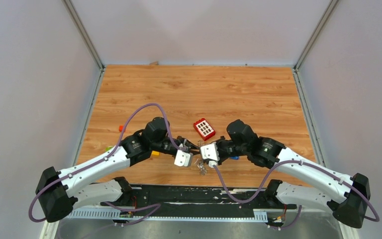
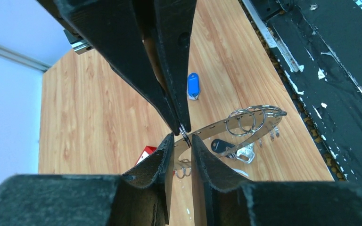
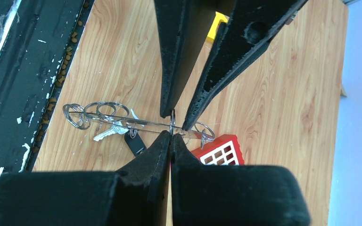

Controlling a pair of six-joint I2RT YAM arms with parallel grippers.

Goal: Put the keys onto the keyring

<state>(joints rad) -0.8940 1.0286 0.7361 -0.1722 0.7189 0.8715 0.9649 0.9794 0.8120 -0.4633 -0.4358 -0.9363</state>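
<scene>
The keyring (image 1: 200, 164) is a thin grey band hung with small rings and silvery keys, shown in the left wrist view (image 2: 264, 113) and edge-on in the right wrist view (image 3: 104, 114). My right gripper (image 3: 171, 135) is shut on one small ring of it, holding that end up. My left gripper (image 2: 182, 137) meets it tip to tip, jaws a narrow gap apart around that ring and band. The black-headed key (image 2: 222, 146) lies under the band beside a silvery key. The blue-headed key (image 2: 193, 86) lies alone on the table.
A red block with white squares (image 1: 204, 129) sits just beyond the grippers. Small yellow (image 1: 154, 154), orange (image 1: 121, 128) and green (image 1: 109, 148) bits lie by the left arm. The black base rail (image 1: 189, 196) runs along the near edge.
</scene>
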